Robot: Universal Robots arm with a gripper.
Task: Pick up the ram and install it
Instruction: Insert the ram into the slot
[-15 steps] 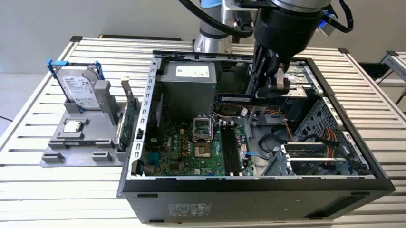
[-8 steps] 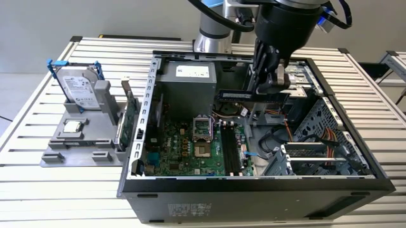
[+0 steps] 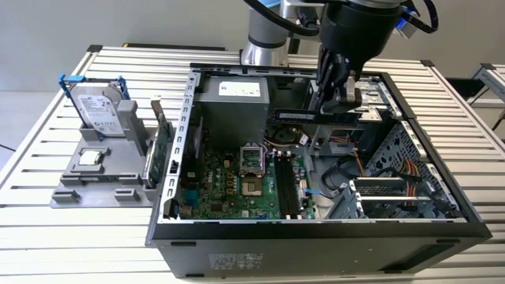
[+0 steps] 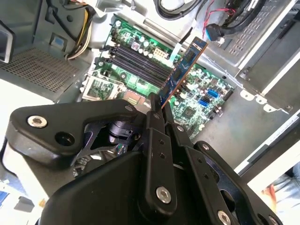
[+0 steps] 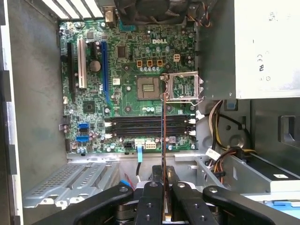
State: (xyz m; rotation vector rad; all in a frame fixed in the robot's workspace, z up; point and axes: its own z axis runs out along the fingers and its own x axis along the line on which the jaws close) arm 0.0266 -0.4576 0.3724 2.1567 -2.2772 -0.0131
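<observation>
The jaws are gripping the ram (image 3: pixel 304 116) tightly, closed on its end, holding it on edge above the motherboard (image 3: pixel 229 183) inside the open computer case (image 3: pixel 316 251) on the table (image 3: pixel 47 236).

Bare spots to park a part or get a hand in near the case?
Free: table slats between the grey holder and the near edge, and the strip on the exterior view's right of the case. Crowded: inside the case, with motherboard, cables, and the claw holding the ram above.
</observation>
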